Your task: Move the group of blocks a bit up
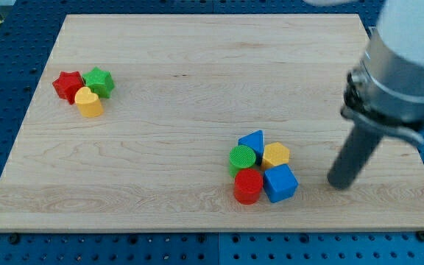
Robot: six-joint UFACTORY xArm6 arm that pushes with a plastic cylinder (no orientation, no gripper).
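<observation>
A cluster of blocks sits at the view's lower middle-right on the wooden board (197, 88): a green cylinder (242, 157), a red cylinder (248, 185), a blue cube (280, 182), a yellow hexagon-like block (276, 154) and a blue triangular block (253, 140). They touch one another. My tip (338, 182) rests on the board to the right of the cluster, a short gap from the blue cube, touching no block.
A second small cluster lies at the view's upper left: a red star (68, 85), a green star (99, 81) and a yellow heart (89, 102), touching. The arm's grey body (403, 59) hangs over the board's right edge.
</observation>
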